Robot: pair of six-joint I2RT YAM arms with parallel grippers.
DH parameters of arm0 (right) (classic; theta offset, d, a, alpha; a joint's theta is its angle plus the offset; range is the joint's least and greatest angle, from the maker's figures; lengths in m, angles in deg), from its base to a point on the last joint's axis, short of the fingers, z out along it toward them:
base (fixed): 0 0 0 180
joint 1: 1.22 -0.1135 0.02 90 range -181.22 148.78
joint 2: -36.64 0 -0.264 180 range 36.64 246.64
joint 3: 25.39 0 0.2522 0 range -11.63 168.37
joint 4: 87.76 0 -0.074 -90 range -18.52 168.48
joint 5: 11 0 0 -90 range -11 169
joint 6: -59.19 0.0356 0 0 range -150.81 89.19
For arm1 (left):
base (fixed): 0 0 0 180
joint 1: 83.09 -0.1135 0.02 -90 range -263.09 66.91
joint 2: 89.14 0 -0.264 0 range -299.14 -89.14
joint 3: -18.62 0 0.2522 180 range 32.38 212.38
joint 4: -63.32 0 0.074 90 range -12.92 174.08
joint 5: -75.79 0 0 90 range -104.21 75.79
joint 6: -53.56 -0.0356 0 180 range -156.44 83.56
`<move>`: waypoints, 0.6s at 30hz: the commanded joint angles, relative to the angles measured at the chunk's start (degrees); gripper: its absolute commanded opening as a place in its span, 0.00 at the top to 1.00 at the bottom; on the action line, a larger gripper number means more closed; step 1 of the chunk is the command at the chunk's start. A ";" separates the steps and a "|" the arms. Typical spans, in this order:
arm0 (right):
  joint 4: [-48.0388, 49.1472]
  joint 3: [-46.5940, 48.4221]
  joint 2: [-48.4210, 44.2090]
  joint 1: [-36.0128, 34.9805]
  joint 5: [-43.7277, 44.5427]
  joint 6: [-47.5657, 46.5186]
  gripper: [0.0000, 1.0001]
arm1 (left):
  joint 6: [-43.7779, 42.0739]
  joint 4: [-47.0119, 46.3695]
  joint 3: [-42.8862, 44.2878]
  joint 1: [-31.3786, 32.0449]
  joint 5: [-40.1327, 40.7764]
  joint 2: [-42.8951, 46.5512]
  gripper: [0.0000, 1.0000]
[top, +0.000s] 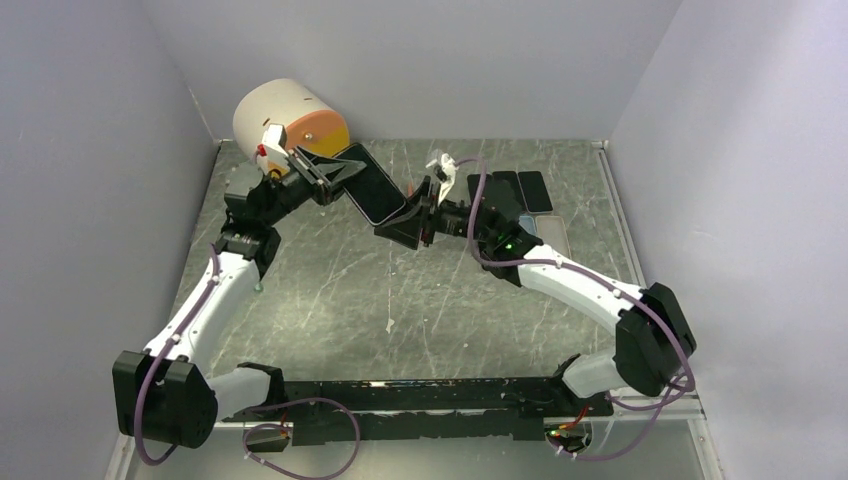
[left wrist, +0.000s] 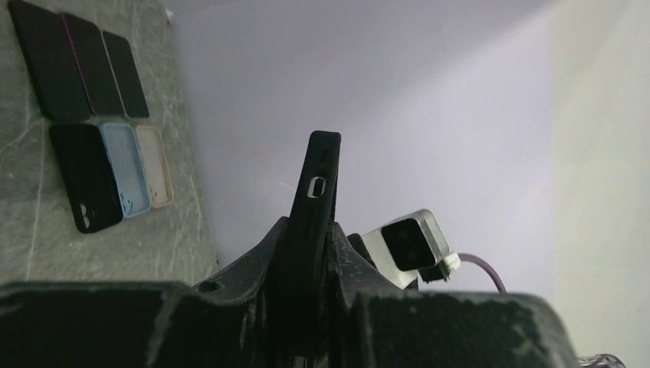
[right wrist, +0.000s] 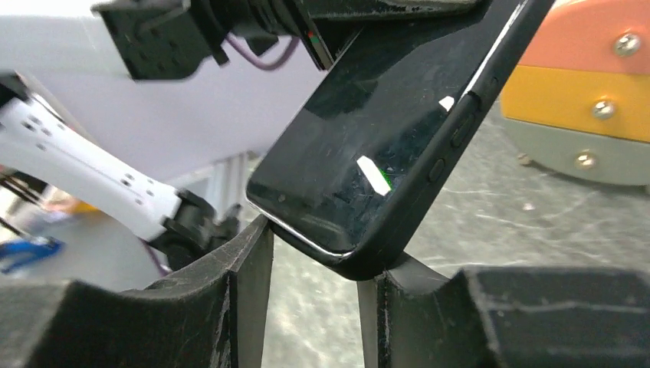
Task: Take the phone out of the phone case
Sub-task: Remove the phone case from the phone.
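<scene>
A dark-screened phone (top: 375, 190) in a black phone case (top: 352, 152) hangs tilted in the air over the back of the table. My left gripper (top: 325, 178) is shut on its upper end. In the left wrist view the case (left wrist: 314, 192) stands edge-on, clamped between the fingers of that gripper (left wrist: 310, 253). My right gripper (top: 410, 225) is at the lower end. In the right wrist view its jaws (right wrist: 322, 245) stand apart, and the phone's (right wrist: 383, 130) lower corner, wrapped in the case (right wrist: 452, 130), sits at the two fingertips and touches both.
A white, orange and yellow cylinder (top: 290, 120) stands at the back left, close behind the phone. Several dark phones (left wrist: 92, 69) and loose cases (left wrist: 115, 172) lie in rows at the back right (top: 520, 195). Grey walls close in three sides.
</scene>
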 commanded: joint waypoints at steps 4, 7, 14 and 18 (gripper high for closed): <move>-7.41 2.55 -1.54 -1.45 8.14 -28.19 0.94 | 1.36 8.29 3.23 1.63 -5.16 -1.61 0.97; -8.79 2.70 -1.86 -1.24 9.48 -29.12 0.96 | -0.69 9.31 3.80 1.55 -4.63 -1.01 0.98; -15.68 1.16 -5.27 0.56 3.68 -27.88 0.80 | -6.11 5.92 3.78 -1.90 -6.68 -0.49 0.98; -18.98 -0.20 -8.25 3.75 -4.46 -25.55 0.67 | -10.51 2.65 4.95 -3.86 -11.50 -1.77 0.98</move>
